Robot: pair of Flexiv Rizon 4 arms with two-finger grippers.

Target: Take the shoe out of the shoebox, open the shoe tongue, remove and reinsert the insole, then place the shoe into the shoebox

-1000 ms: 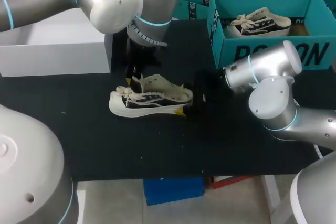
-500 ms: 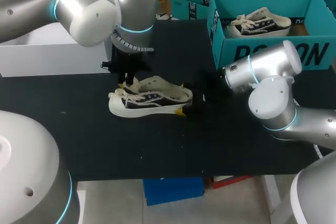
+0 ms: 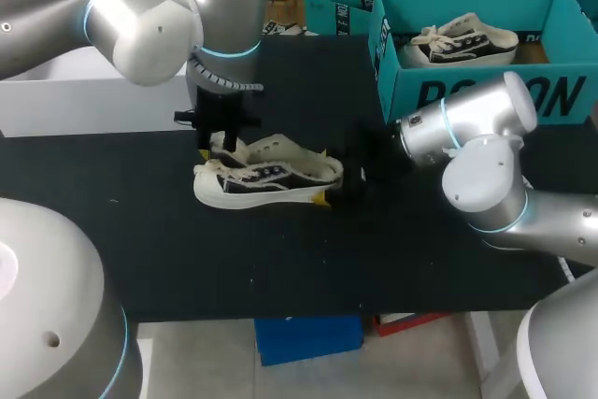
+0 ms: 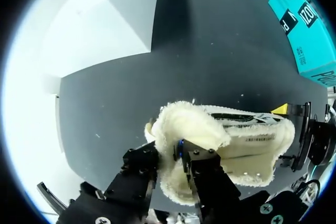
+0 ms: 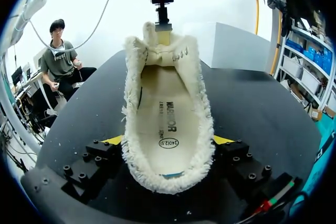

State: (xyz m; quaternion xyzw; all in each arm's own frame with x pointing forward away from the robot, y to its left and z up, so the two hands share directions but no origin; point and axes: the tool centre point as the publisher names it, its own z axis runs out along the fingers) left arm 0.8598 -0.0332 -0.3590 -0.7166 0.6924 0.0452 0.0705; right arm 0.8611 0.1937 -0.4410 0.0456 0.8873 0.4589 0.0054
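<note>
The right hand holds one shoe, which stands on its sole in the middle of the black bench. The left hand is slightly open at the fleecy tongue toward the shoe's left end. The right hand grasps the heel from both sides. At the far right, the teal shoebox holds a second shoe.

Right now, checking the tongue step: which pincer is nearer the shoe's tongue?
Left. The left pincer is at the tongue; the right pincer holds the shoe at its heel.
</note>
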